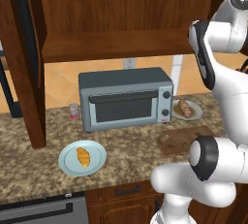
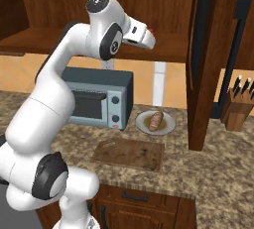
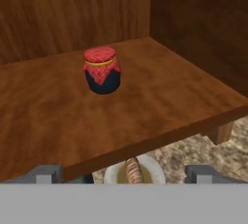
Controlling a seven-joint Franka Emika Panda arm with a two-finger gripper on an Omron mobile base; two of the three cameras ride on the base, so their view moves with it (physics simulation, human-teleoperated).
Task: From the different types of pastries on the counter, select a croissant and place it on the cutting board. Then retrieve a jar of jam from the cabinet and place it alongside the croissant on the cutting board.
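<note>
The jar of jam (image 3: pixel 101 70), a squat dark jar under a red checked cover, stands upright on the cabinet's shelf (image 3: pixel 169 102). My gripper (image 3: pixel 125 174) is open in front of the shelf edge, short of the jar, with nothing between its fingertips (image 3: pixel 46 173). From the right base view the hand (image 2: pixel 144 35) hovers level with the shelf. The golden croissant (image 1: pixel 83 157) lies on a light blue plate (image 1: pixel 68 166) on the counter (image 1: pixel 29 169). The dark cutting board (image 1: pixel 186 138) (image 2: pixel 130 153) lies bare near the counter's front edge.
A grey toaster oven (image 1: pixel 126 97) (image 2: pixel 94 99) stands at the back of the counter. A brown roll-like pastry (image 2: pixel 156 121) (image 3: pixel 133 169) rests on a pale plate beside it. A pale canister (image 1: pixel 74 111) sits left of the oven. A knife block (image 2: pixel 238 109) stands beyond the cabinet's side panel (image 2: pixel 203 64).
</note>
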